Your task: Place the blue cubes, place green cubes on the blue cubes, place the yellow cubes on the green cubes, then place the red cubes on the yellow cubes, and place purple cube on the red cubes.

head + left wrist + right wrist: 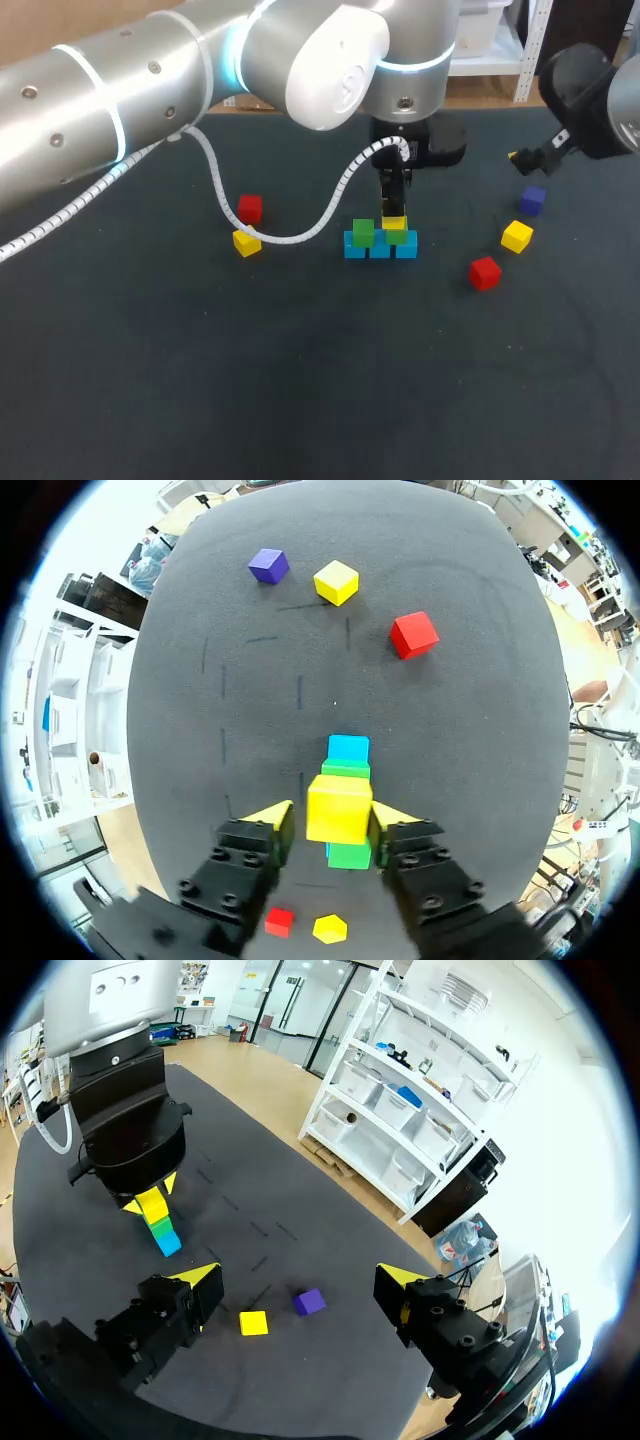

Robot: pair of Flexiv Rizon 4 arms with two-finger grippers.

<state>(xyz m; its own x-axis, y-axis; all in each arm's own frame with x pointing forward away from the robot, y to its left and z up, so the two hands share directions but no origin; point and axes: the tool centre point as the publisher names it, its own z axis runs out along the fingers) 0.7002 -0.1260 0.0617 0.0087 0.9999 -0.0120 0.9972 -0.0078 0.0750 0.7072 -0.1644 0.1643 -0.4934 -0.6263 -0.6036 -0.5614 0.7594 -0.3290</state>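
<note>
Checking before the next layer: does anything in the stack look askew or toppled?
Nothing stands out. The green cubes sit squarely on the blue cubes, and the left gripper holds a yellow cube level above them.

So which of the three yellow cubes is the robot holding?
The middle yellow cube, clamped in the left gripper above the green cubes; the other two lie loose at either side.

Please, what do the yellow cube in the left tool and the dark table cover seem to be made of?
The yellow cube, held in the left tool, looks like painted wood or hard plastic: crisp edges, flat even colour, slight sheen. The table cover looks like dark felt or foam mat: matte, finely grained, no glare. Neither is certain.
</note>
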